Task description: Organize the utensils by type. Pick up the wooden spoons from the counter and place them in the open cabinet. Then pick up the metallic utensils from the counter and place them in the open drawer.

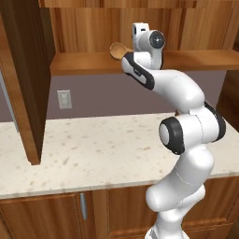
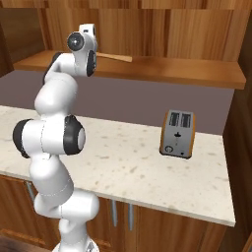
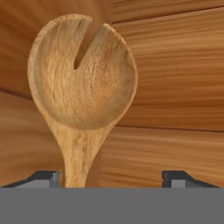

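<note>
- Even, soft, rendered light in both base views; no glare.
- The counter [image 1: 93,149] is bright; the toaster [image 2: 177,134] casts a faint shadow at its base.
- Cabinet interior dimmer toward 12 o'clock.
- Hand view: the wooden spoon [image 3: 83,87] looks slightly soft, shading the wood at 7 o'clock.

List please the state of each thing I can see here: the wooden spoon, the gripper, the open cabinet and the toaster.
wooden spoon: inside the cabinet, its handle next to the left fingertip, not clamped.
gripper: open, jaws wide apart, up at the shelf.
open cabinet: door swung open, spoon on its shelf.
toaster: upright on the counter, slots empty.
</note>
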You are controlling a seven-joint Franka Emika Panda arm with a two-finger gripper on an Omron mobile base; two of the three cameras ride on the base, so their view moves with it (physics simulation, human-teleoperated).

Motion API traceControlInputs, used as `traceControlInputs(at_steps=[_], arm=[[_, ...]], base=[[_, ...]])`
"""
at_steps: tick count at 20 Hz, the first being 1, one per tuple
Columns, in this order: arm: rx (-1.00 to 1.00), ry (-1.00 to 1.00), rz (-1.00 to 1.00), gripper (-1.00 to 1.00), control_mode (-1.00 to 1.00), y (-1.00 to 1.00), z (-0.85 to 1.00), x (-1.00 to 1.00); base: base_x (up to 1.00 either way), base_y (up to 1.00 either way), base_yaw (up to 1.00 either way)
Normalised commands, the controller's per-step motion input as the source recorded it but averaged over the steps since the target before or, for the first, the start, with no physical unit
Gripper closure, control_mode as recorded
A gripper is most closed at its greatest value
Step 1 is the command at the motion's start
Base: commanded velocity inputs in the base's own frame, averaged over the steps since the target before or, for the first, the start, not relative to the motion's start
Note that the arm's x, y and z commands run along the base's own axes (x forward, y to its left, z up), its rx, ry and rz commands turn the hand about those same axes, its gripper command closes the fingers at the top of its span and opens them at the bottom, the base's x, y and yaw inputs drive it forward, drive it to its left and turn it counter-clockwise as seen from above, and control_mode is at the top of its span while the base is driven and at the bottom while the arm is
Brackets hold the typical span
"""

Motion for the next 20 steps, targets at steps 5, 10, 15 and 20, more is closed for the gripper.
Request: traceControlInputs(at_steps=[5,10,15,20], arm=[[0.00,0.00,0.00,-1.00,-1.00,0.00,-0.22,-0.03],[0.00,0.00,0.00,-1.00,-1.00,0.00,-0.17,-0.23],[0.00,0.00,0.00,-1.00,-1.00,0.00,-0.04,-0.65],[0.02,-0.01,0.00,-1.00,-1.00,0.00,0.00,-0.84]], base=[[0.00,0.00,0.00],[0.00,0.00,0.00],[0.00,0.00,0.00],[0.00,0.00,0.00]])
